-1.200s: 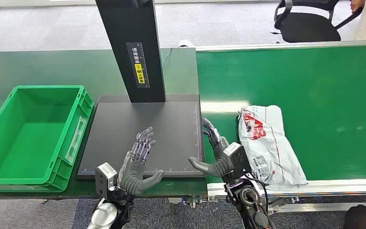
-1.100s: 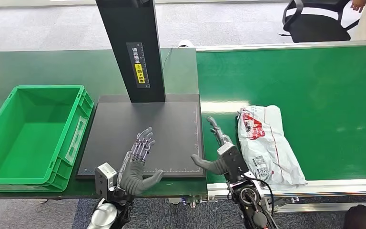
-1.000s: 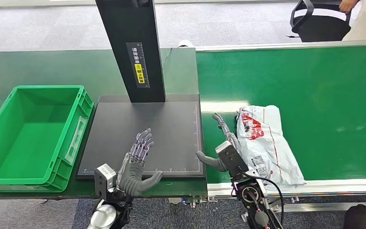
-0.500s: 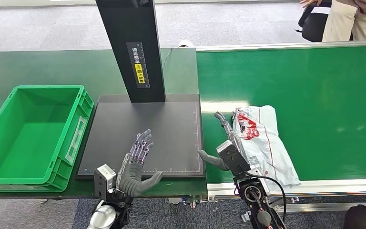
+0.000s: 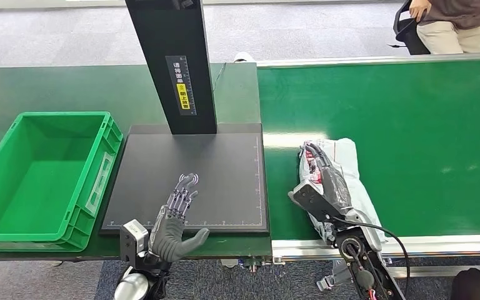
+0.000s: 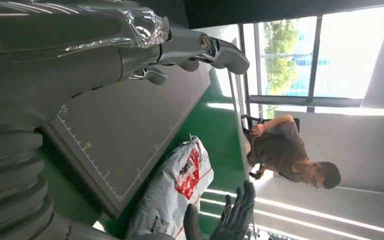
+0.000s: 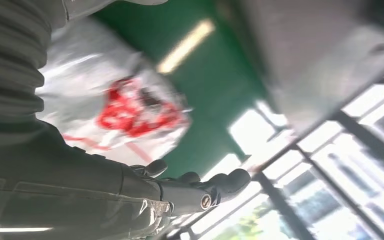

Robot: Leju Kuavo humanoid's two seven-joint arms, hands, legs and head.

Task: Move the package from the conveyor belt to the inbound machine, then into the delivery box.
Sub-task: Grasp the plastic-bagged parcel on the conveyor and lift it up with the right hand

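The package [image 5: 350,178] is a white plastic bag with red print, lying on the green conveyor belt [image 5: 412,119] near its front left corner. My right hand [image 5: 322,182] lies over the package's left side, fingers stretched along it, thumb toward the black platform. The left wrist view shows the package [image 6: 180,185] with the right hand [image 6: 232,217] spread beside it. In the blurred right wrist view the package [image 7: 115,110] sits close under the right hand [image 7: 80,185]. My left hand [image 5: 174,217] hovers open over the inbound machine's black platform [image 5: 212,162] at its front edge.
The machine's black column [image 5: 174,62] rises behind the platform. A green crate [image 5: 12,225] stands left of the platform. A person [image 5: 453,25] is by a chair beyond the belt's far edge. The belt's silver front rail [image 5: 437,245] runs below the package.
My right hand has swung right from the platform's edge and turned over onto the package's left side; the bag has bunched a little. A person has sat down behind the belt.
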